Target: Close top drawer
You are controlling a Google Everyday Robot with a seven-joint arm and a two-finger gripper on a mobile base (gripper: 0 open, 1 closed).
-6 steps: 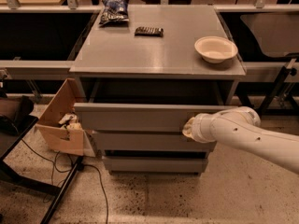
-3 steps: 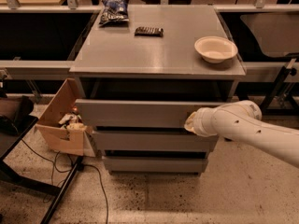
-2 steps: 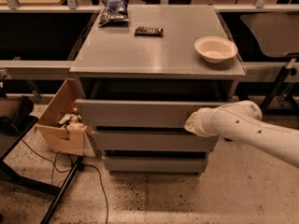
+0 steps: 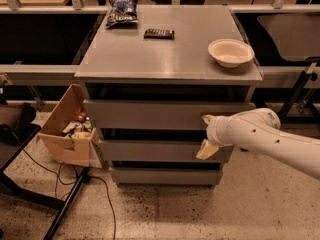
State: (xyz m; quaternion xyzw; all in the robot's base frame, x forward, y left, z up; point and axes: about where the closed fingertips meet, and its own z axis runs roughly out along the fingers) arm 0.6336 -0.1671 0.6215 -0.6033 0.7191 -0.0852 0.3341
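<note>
The top drawer [image 4: 145, 115] is the uppermost grey front of the cabinet [image 4: 165, 59], under its top, and it stands out clearly from the cabinet body. My gripper [image 4: 206, 134] comes in from the right on a white arm [image 4: 265, 136] and sits against the right end of the drawer fronts. Its two pale fingers are spread apart, one fingertip [image 4: 207, 118] on the top drawer's front and the other lower one over the middle drawer [image 4: 150, 151]. It holds nothing.
On the cabinet top lie a white bowl [image 4: 230, 52], a dark bar [image 4: 159, 33] and a chip bag [image 4: 122, 11]. A cardboard box [image 4: 67, 129] with items stands at the cabinet's left. A cable and black stand legs [image 4: 65, 204] lie on the floor. Benches run behind.
The arm has pressed forward against the top drawer. The drawer front has moved back towards the cabinet and sticks out less than before.
</note>
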